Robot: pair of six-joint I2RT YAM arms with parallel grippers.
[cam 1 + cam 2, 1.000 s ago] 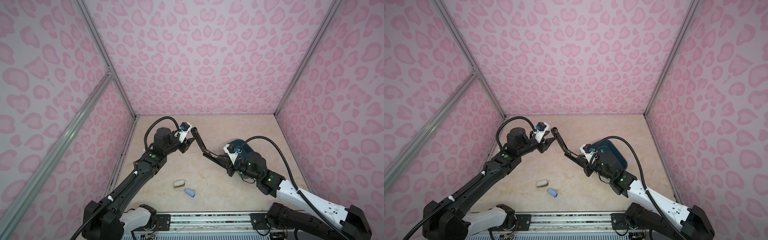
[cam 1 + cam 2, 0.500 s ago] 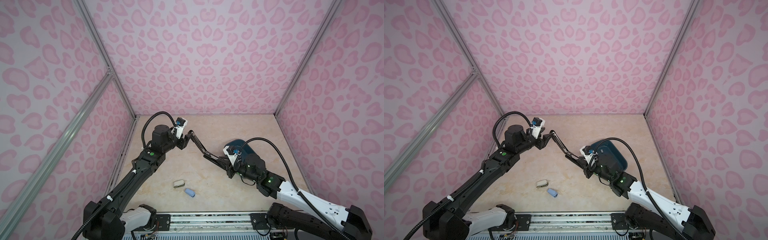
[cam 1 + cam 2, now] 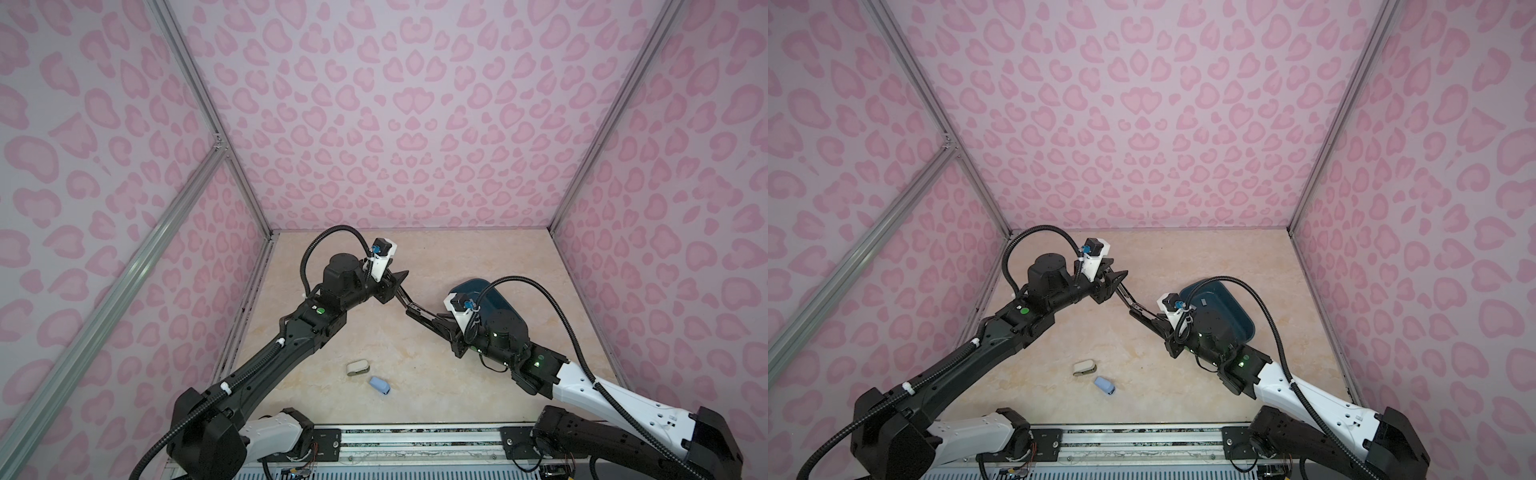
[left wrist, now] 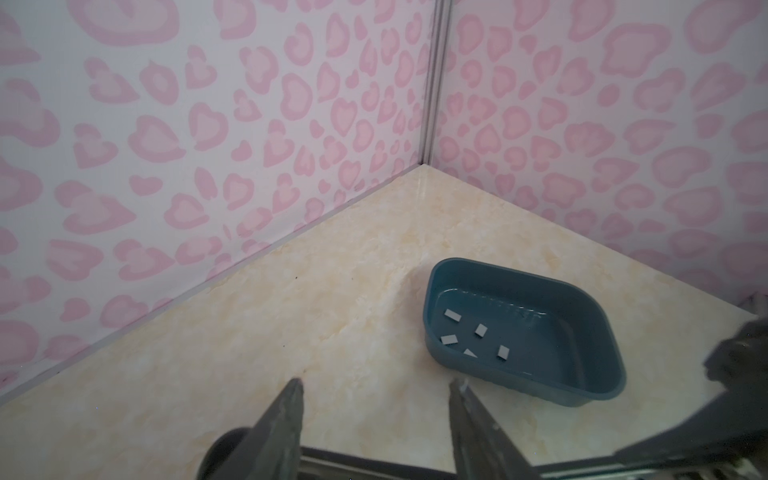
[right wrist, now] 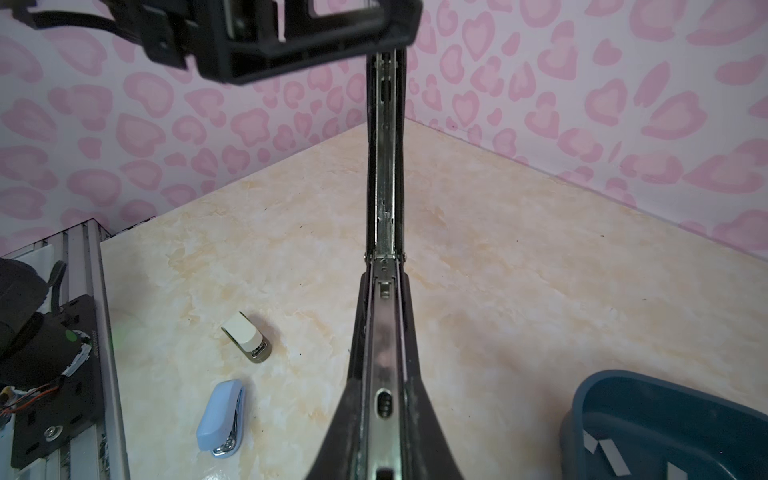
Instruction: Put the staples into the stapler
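A long black stapler (image 5: pixel 384 187) hangs above the table, folded open at its hinge with its metal channel showing. My right gripper (image 5: pixel 384 291) is shut on its lower half (image 3: pixel 428 319). The raised half (image 3: pixel 402 296) runs up to my left gripper (image 3: pixel 397 281), which is open; that half (image 4: pixel 665 449) crosses low between the fingers (image 4: pixel 297 386), whose tips hold nothing. The staples (image 4: pixel 481 330), several small grey strips, lie in a teal tray (image 4: pixel 519 274) behind the right arm (image 3: pixel 1246 328). Some staples (image 5: pixel 611 457) also show in the right wrist view.
A small cream stapler (image 3: pixel 357 368) and a small light blue stapler (image 3: pixel 380 385) lie on the marble table near the front, seen also as the cream one (image 5: pixel 245 332) and the blue one (image 5: pixel 220 415). Pink patterned walls close three sides.
My left gripper pulled back to the left, then came right, closer to the stapler's hinge along the raised half. The right arm and its grip have hardly moved.
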